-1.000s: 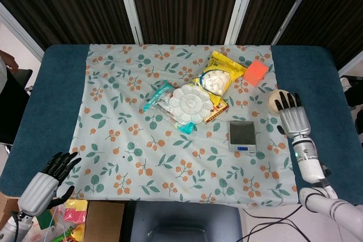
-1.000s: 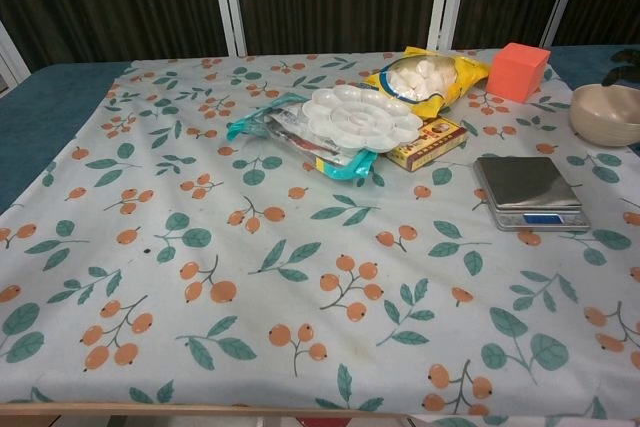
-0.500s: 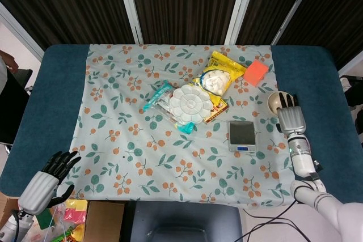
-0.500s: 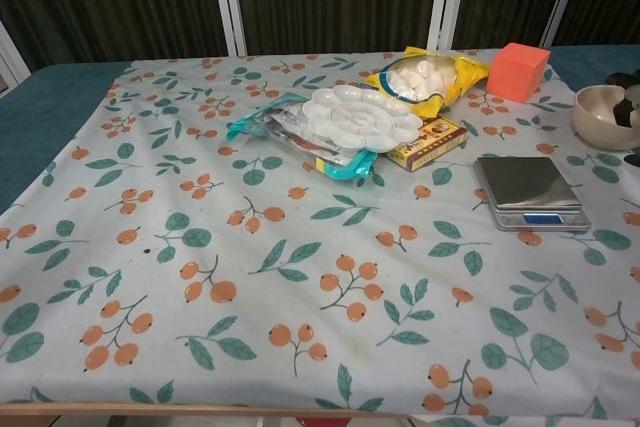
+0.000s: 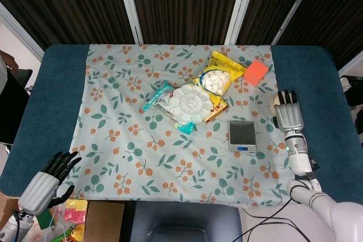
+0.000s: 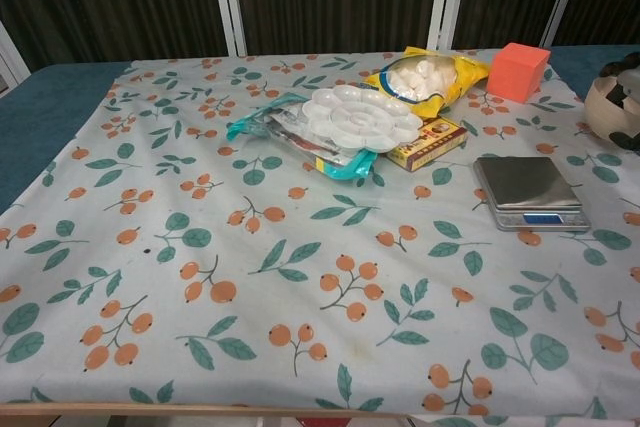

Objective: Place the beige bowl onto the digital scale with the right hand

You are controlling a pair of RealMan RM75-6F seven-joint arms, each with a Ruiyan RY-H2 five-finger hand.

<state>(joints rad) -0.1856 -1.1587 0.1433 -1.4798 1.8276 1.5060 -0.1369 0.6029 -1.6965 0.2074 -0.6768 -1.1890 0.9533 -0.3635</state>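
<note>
The beige bowl [image 6: 600,113] is at the right edge of the floral cloth, right of and behind the digital scale [image 6: 527,190]. My right hand [image 5: 288,115] lies over it in the head view, so only a sliver of the bowl [image 5: 275,102] shows. In the chest view its dark fingers [image 6: 628,93] reach over the rim into the bowl and the thumb sits below it, so the hand grips the bowl. The scale [image 5: 242,134] has a bare platform. My left hand [image 5: 46,182] hangs off the table's front left corner, fingers apart, holding nothing.
A white paint palette [image 5: 190,102] lies on a teal packet [image 5: 160,97] mid-table. A yellow snack bag [image 5: 218,77] and a flat box [image 6: 428,143] are behind the scale, and an orange block [image 5: 256,72] stands just behind the bowl.
My right hand moved down at the bowl and closed on it. The bowl has shifted slightly to the right and tipped. The left hand barely moved.
</note>
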